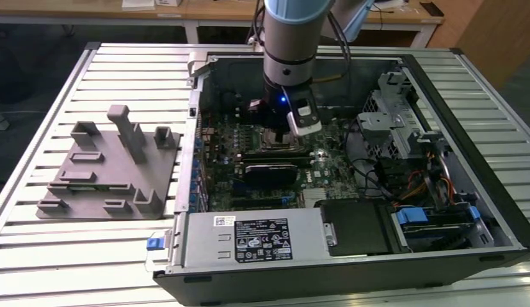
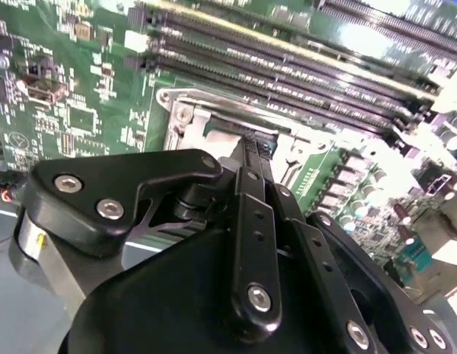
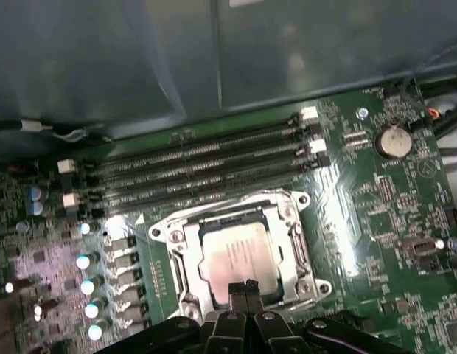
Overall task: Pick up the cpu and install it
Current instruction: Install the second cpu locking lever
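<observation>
we start at our gripper [image 3: 242, 289], whose two dark fingertips [image 3: 235, 292] in the first wrist view sit pressed together with no gap between them and nothing caught there, so we read it as fully closed and empty. in the second wrist view the same gripper [image 2: 259, 144] narrows to a closed tip poised right at the near edge of the socket frame [image 2: 186, 118]. directly past those tips lies the cpu [image 3: 234, 255], silvery and square, lying flat inside the metal socket frame [image 3: 299, 237] on the green motherboard [image 3: 376, 199]; the tips overlap its near edge in the picture, though we cannot tell whether they touch it or hover just above. being square, the chip has no long axis to speak of; its sides run parallel to the memory slots [image 3: 206, 166] that lie just beyond the socket, on the far side from us. we judge the chip to be seated in its socket already, with our one arm straight over it. in the exterior view the gripper [image 1: 282, 137] hangs down inside the open computer case [image 1: 495, 211], over the middle of the board, while the grey fixture [image 1: 111, 166] with its upright posts stands well apart on the slatted table [image 1: 43, 256], toward the exterior view's left.
</observation>
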`<action>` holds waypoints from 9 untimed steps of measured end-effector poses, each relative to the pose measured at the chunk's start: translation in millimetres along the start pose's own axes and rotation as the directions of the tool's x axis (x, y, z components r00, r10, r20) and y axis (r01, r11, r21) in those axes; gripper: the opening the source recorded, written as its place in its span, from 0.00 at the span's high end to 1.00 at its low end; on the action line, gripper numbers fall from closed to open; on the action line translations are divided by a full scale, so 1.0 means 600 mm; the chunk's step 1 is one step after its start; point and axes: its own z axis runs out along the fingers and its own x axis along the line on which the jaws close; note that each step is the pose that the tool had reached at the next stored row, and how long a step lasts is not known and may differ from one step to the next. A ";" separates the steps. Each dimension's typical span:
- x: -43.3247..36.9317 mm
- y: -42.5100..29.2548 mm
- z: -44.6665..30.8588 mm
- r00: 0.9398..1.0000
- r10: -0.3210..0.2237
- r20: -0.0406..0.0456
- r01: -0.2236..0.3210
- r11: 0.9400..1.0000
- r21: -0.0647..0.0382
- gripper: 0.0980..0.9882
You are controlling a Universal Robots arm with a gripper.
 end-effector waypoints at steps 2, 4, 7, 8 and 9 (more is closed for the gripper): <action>0.001 0.005 0.001 1.000 0.000 0.001 0.000 1.000 0.003 0.99; 0.003 0.010 0.001 1.000 0.000 0.001 0.000 1.000 0.003 0.99; 0.003 0.013 0.000 1.000 0.000 0.001 0.000 1.000 0.003 0.99; 0.003 0.014 -0.001 1.000 0.000 0.001 0.000 1.000 0.003 0.99; 0.003 0.014 -0.004 1.000 0.000 0.001 0.000 1.000 0.003 0.99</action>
